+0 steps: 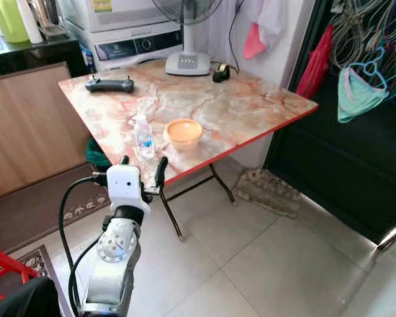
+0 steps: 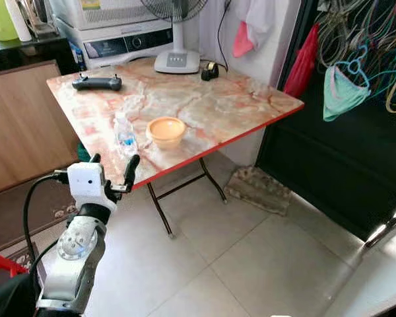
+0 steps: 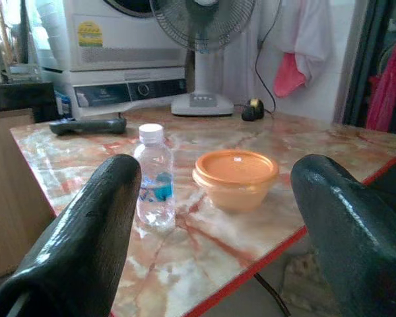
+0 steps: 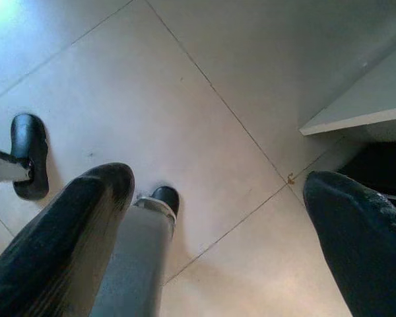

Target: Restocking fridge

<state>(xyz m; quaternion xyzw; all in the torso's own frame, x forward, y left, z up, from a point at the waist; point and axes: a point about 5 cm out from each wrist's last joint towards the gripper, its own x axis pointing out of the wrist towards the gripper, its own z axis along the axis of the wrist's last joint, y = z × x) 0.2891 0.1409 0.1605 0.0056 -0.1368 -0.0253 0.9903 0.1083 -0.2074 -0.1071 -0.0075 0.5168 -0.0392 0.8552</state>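
A small clear water bottle [image 1: 144, 137] with a white cap and blue label stands near the front edge of the marble-patterned table [image 1: 237, 109]. Beside it, to the right, sits an orange lidded bowl [image 1: 183, 133]. My left gripper [image 1: 142, 169] is raised in front of the table edge, open and empty, just short of the bottle. In the left wrist view the bottle [image 3: 153, 177] and the bowl [image 3: 235, 178] lie between the two black fingers [image 3: 86, 231]. My right gripper [image 4: 211, 244] hangs open over the tiled floor.
A black controller [image 1: 109, 84], a fan base [image 1: 187, 63] and a tape dispenser [image 1: 221, 72] sit at the table's far side. A washing machine [image 1: 129, 39] stands behind. A wooden counter [image 1: 20, 125] is on the left, hanging clothes [image 1: 356, 92] on the right, a red chair [image 1: 3, 267] nearby.
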